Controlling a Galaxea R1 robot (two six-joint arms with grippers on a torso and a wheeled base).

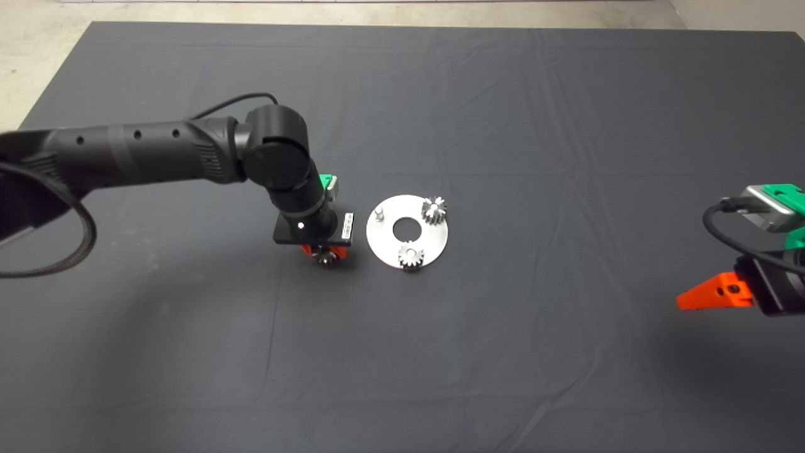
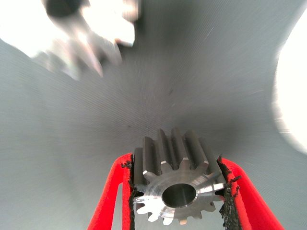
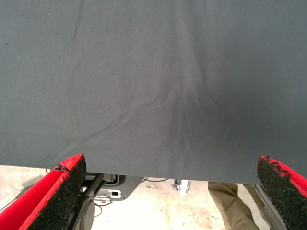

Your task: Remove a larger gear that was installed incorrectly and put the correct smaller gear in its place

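Dark mat (image 1: 503, 352) wall to wall, pale floor peeking round its far edge, and in the middle sits the round silver plate (image 1: 434, 242) with two gears standing on it and one bare peg (image 1: 378, 214) on the side nearest the left arm. That peg looks like the open slot.

Down at the left gripper (image 1: 325, 254), just beside the plate — the red fingers (image 2: 112, 191) are closed snugly on a gear (image 2: 175, 184), pads pressed against the teeth on opposite flanks, bore facing the wrist camera. Which one is it? Judging by the empty peg, this could be the smaller gear going in or the larger one coming out; I can't tell from size alone. A second gear (image 2: 81, 40) lies blurred on the mat close by.

Handling, as I read it: solid steel, stiff, weighty for its size, polished and slick — the teeth give the pads something to bite, so a flank grip across the diameter seems right, keeping the bore clear for the peg.

Right gripper (image 1: 714, 294) waits at the mat's right edge, fingers (image 3: 57, 191) spread wide, nothing between them.
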